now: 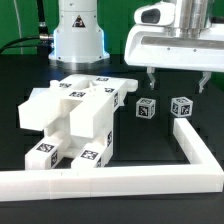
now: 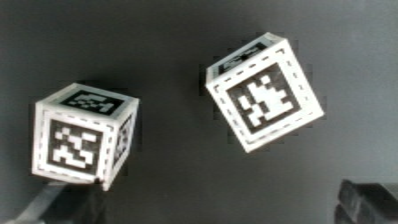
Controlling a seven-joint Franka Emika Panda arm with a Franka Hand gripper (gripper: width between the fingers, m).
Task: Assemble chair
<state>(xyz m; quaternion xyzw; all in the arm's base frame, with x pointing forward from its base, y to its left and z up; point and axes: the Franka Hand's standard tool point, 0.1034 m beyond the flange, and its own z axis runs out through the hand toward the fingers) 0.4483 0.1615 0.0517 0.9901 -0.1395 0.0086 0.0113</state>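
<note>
1 border rail [image 1: 100,181] up front; 1 chair block [image 1: 75,120], prob. joined; 2 small cubes [image 1: 146,108] [image 1: 181,106] below gripper [image 1: 176,82], jaws apart.

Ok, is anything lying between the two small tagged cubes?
No: in the exterior view only bare black table separates that view's left cube and right cube; the wrist view shows the same empty gap.

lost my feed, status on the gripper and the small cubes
Gripper open, empty, over two small cubes. Cubes loose, apart. Nothing between gripper and cubes.
</note>
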